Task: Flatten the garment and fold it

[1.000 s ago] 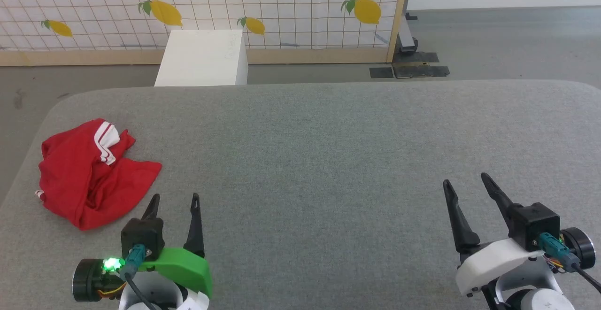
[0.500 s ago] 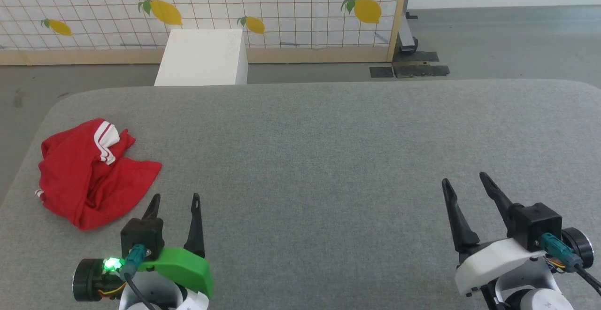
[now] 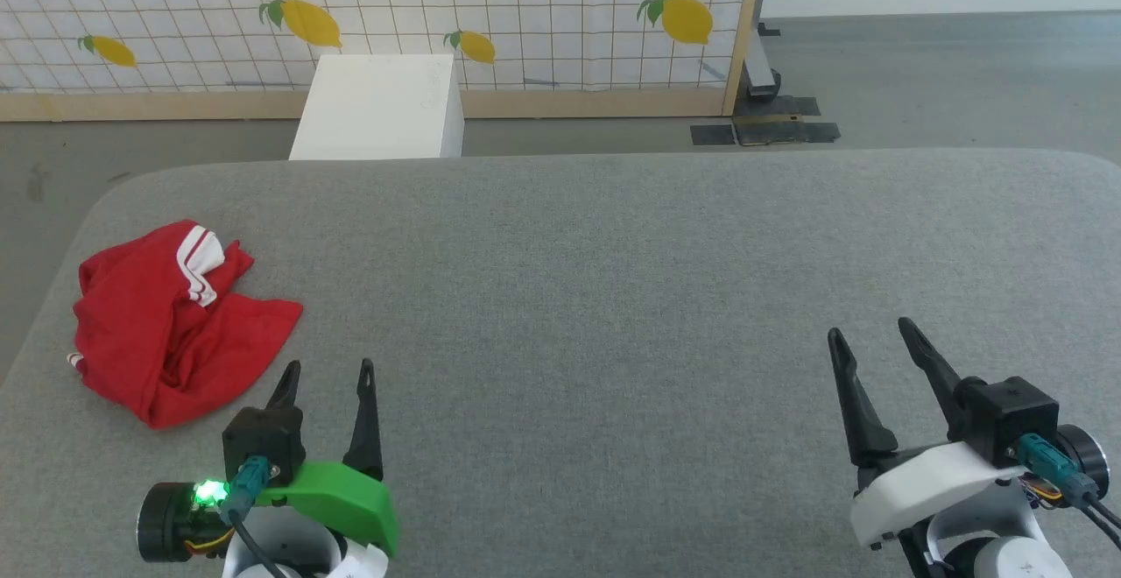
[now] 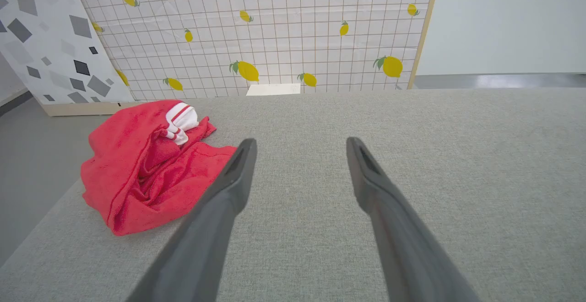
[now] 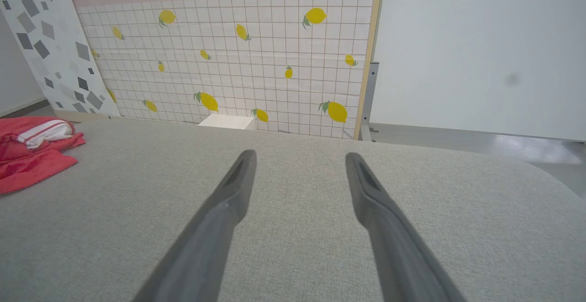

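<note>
Nearest to us, the left jaws stand spread and empty, their dark fingers (image 3: 363, 420) over the grey worktop (image 3: 613, 298). The right jaws are spread just as wide and hold nothing, their fingers (image 3: 854, 403) over bare worktop too.

The garment (image 3: 158, 333) lies crumpled in a red heap on the worktop, just ahead of the left jaws and off to their left. It is near the left fingertip but apart from it, with a white striped sleeve (image 3: 197, 254) on top. It is well apart from the right jaws, far to their left.

Past the worktop's far edge, ahead of the left jaws, a white box (image 3: 377, 105) stands on the floor (image 3: 920, 79); we cannot tell whether it holds anything. Behind it rises a tiled panel (image 3: 525, 17) printed with lemons.

Compared with a second ago, the garment lies as it did and both jaws are as wide. The right arm's wrist has stayed in place.
</note>
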You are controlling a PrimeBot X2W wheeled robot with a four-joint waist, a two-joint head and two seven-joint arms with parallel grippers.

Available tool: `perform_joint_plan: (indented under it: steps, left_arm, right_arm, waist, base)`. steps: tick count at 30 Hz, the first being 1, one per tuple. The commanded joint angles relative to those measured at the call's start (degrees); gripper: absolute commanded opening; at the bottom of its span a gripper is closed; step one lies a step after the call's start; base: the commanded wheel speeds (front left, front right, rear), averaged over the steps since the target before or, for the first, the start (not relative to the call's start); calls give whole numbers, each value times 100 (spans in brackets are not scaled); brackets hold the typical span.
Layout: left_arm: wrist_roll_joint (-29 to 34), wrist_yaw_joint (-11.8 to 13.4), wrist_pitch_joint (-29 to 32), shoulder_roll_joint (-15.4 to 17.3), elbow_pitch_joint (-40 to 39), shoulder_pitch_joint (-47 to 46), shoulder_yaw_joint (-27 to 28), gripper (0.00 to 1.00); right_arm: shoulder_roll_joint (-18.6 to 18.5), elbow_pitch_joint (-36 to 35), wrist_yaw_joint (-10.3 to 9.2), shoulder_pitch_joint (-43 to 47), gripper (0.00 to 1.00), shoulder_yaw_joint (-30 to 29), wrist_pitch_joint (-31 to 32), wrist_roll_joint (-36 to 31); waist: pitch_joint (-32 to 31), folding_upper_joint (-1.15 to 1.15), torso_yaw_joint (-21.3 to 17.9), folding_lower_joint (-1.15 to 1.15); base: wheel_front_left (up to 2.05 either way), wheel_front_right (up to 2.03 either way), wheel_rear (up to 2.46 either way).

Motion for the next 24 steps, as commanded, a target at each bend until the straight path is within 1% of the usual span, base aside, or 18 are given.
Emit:
perform_joint_plan:
  steps: [1, 7, 13, 24]
  left_arm:
    - [-56, 22, -53, 34, -7, -74, -25, 100]
    - [-110, -12, -32, 59, 1, -75, -68, 100]
    - [-182, -111, 13, 109, -7, -50, -148, 100]
    - [-281, -105, 64, 164, -25, -39, -191, 100]
  right_arm:
    - [-3, -35, -4, -89, 100, 6, -38, 37]
    - [-29, -40, -4, -83, 100, 29, -8, -31]
    - [-29, -16, -4, -86, 100, 31, -1, -65]
    - [-30, 0, -5, -101, 100, 72, -9, -111]
  waist:
    - [0, 0, 4, 0]
    - [-10, 0, 12, 0]
    - [-26, 0, 4, 0]
    - [-39, 0, -28, 0]
  base:
    - [0, 0, 0]
    - [0, 0, 0]
    - [0, 0, 0]
    - [0, 0, 0]
